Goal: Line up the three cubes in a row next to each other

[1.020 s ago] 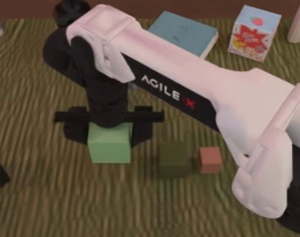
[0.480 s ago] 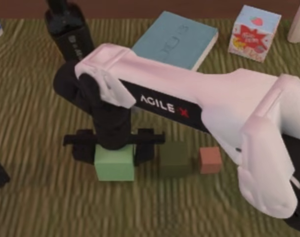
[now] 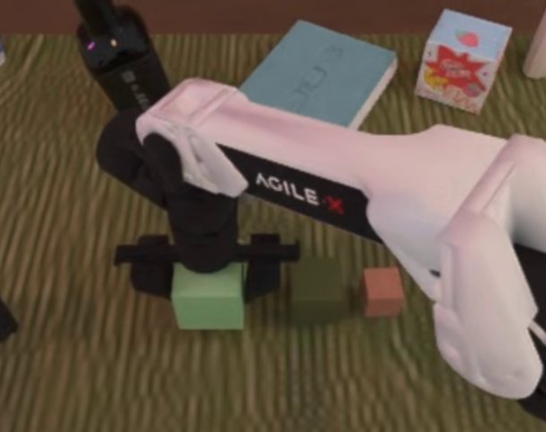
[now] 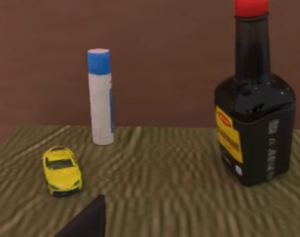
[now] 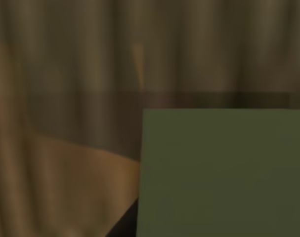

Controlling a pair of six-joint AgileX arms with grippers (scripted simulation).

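right gripper [image 3: 208,263], centre-left of the top view: fingers astride the light green cube [image 3: 209,301], clasping its sides. dark olive cube [image 3: 318,290] near, to the right, gap between; salmon-red cube [image 3: 381,291] just beside that. left gripper at the left edge, fingers not discernible.

Olive ribbed table [image 3: 66,180] under three cubes [image 3: 319,288], book [image 3: 319,72], carton [image 3: 461,58], bottle [image 4: 253,118], toy car [image 4: 62,170].

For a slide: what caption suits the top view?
Right gripper sets the light green cube beside the olive cube and red cube.
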